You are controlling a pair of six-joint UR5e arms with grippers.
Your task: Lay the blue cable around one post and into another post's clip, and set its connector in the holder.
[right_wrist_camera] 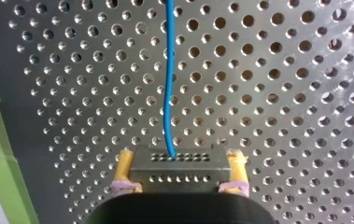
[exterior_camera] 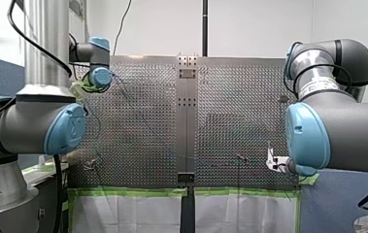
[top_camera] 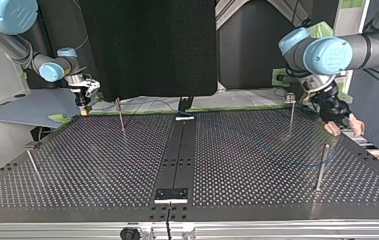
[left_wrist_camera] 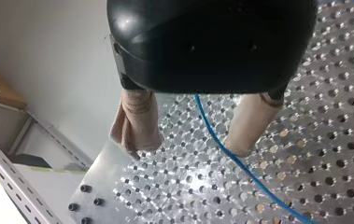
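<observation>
Table: perforated plate (top_camera: 257,200), fills lower half of top view. Holes take the posts, so cable route is fixed by where posts stand.
Arms: L arm (top_camera: 327,55) in from top view's upper right, R arm (top_camera: 52,70) from upper left. Both at plate's far edge, well apart, prob. so cable spans the plate btwn them.
L gripper: (left_wrist_camera: 188,145) wide open, beige pads (left_wrist_camera: 251,121) either side of cable, one pad just beside it, nothing clamped. Reads as a loose guide that lets cable slide while steered toward a post.
R gripper: (right_wrist_camera: 180,161) closed on connector, yellow pads (right_wrist_camera: 124,165) pinching its two ends. Cable leaves the face pointing away from gripper, so line runs straight ahead w/o kink.
Posts: four thin rods, at top view's upper left of centre (top_camera: 120,114), upper right (top_camera: 291,115), right (top_camera: 322,167), left (top_camera: 32,165). Which has the clip: cannot tell, too small.
Cable: blue (right_wrist_camera: 167,93), runs from connector straight ahead over the holes. In L wrist view passes btwn the fingers & on across plate. Not seen round any post.
Connector: small grey block w/ rows of holes (right_wrist_camera: 179,169), held at top view's upper left, not in a holder. Holder itself: cannot pick out.
Stage: early by the look of it, routing not yet done.
</observation>
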